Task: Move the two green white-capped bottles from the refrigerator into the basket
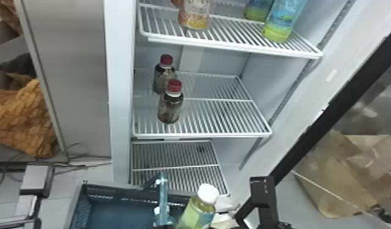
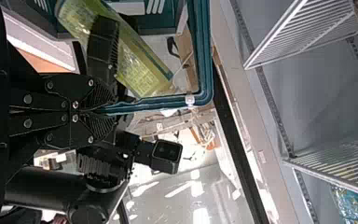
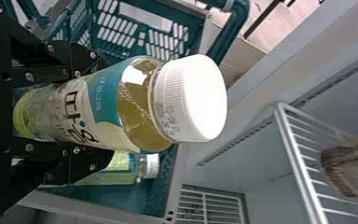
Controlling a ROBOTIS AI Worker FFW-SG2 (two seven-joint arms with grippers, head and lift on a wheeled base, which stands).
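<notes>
At the head view's bottom edge, my right gripper (image 1: 263, 198) is partly visible beside an upright green white-capped bottle (image 1: 199, 211). In the right wrist view that bottle (image 3: 107, 105) is held between the fingers of my right gripper (image 3: 91, 105), its cap outward. The other green white-capped bottle (image 3: 121, 168) stands in the blue-green basket (image 3: 135, 203). The basket (image 1: 112, 198) stands low before the refrigerator, its handle (image 1: 163, 198) raised. My left gripper (image 2: 105, 111) is shut on the handle (image 2: 168, 102) in the left wrist view.
Two dark red-capped bottles (image 1: 170, 106) stand on the middle shelf (image 1: 216, 117). Above, the top shelf (image 1: 234, 45) holds an orange-labelled bottle (image 1: 194, 15) and two blue-green ones (image 1: 281, 22). An open door edge (image 1: 322, 121) and a brown paper bag (image 1: 344, 179) are at right.
</notes>
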